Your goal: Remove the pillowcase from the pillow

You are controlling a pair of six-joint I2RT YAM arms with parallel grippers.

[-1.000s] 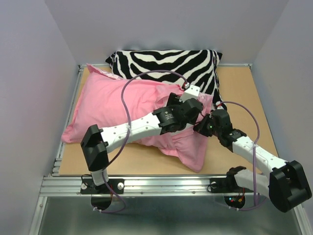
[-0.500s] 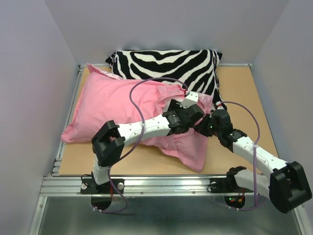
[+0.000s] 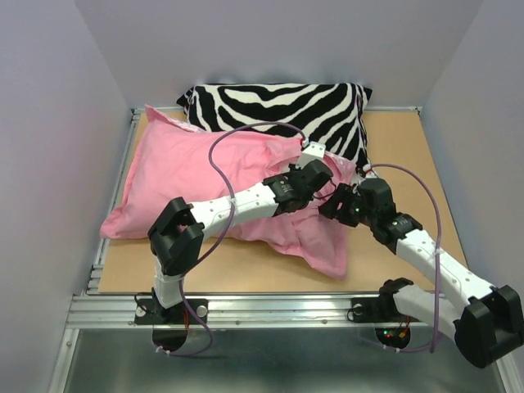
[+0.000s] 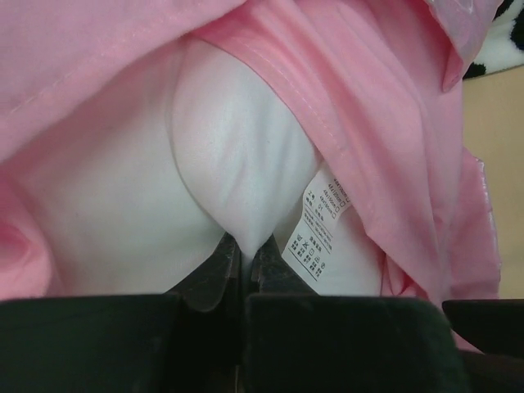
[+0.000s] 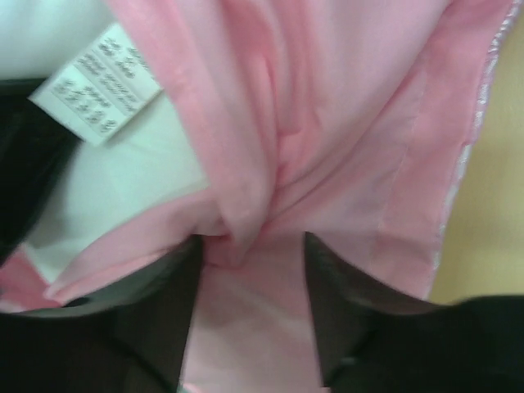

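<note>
The pink pillowcase [image 3: 196, 172] lies across the table with its open end to the right. Inside that opening the white pillow [image 4: 205, 147] shows, with its printed tag [image 4: 323, 225]. My left gripper [image 4: 247, 250] is pushed into the opening and is shut on a pinched fold of the pillow beside the tag. My right gripper [image 5: 252, 241] stands open at the opening's lower edge, and slack pink pillowcase fabric [image 5: 344, 106] bunches between its fingers. From above, the left gripper [image 3: 315, 168] and the right gripper [image 3: 332, 205] sit close together at the case's right end.
A black-and-white zebra-striped pillow [image 3: 278, 102] lies at the back against the wall, touching the pink case. Bare wooden table [image 3: 409, 155] shows to the right. Grey walls close in on three sides, and a metal rail [image 3: 270, 307] runs along the front.
My left gripper pushed deeper into the opening and closed on the white pillow. My right gripper opened, loosening its hold on the pink fabric.
</note>
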